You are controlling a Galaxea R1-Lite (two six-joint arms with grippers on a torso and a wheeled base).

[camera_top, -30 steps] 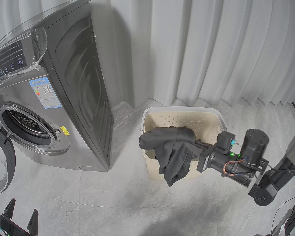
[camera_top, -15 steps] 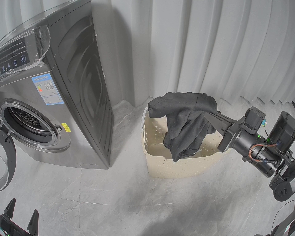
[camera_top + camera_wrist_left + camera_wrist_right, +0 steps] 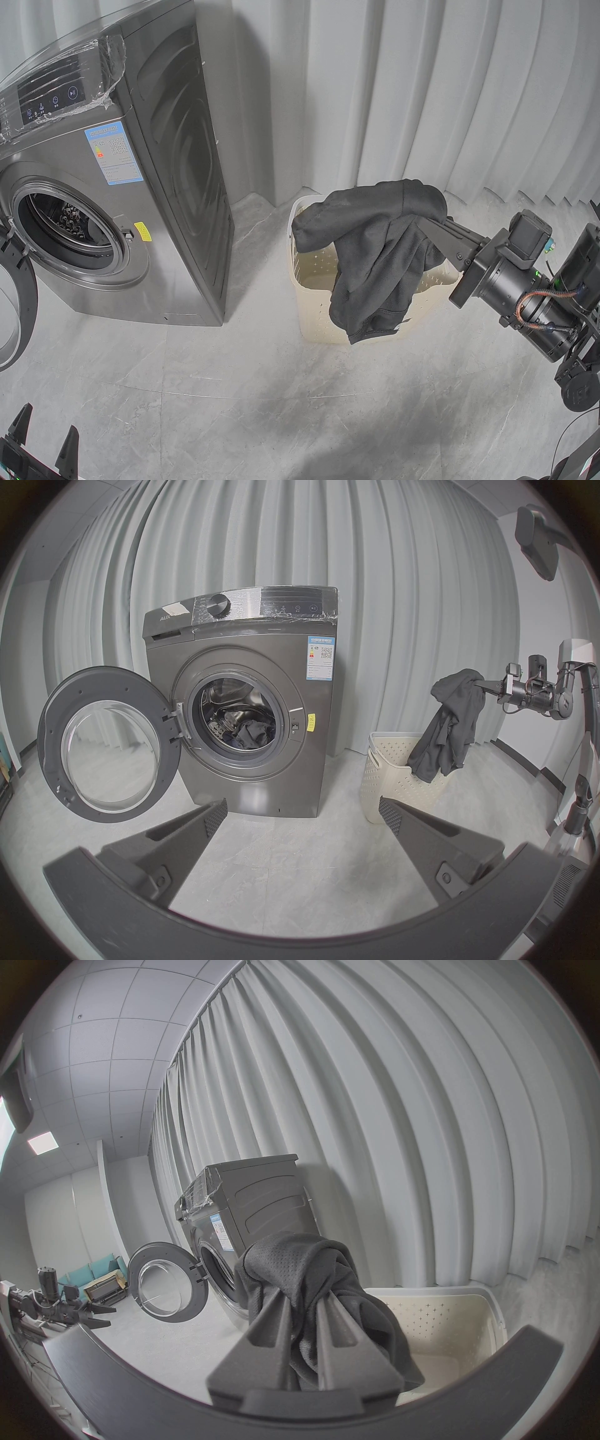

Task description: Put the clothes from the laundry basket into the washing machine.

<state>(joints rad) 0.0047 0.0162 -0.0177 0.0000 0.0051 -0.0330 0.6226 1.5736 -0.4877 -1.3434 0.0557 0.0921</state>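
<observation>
My right gripper (image 3: 431,228) is shut on a dark grey garment (image 3: 369,250), holding it in the air above the cream laundry basket (image 3: 312,312). The cloth drapes down over the basket's near side. In the right wrist view the fingers (image 3: 331,1329) pinch the garment (image 3: 300,1272) with the basket (image 3: 450,1316) below. The grey washing machine (image 3: 125,175) stands to the left with its door (image 3: 15,312) swung open; dark clothes (image 3: 247,730) lie in its drum. My left gripper (image 3: 44,437) is open, held high above the floor in front of the machine.
White curtains (image 3: 437,94) hang behind the basket and machine. Grey tiled floor (image 3: 250,400) spreads between machine, basket and me. The open door (image 3: 106,742) juts out left of the drum opening.
My right gripper has lifted the garment up out of the basket and holds it higher. The head camera has shifted, so the machine sits further right in the picture.
</observation>
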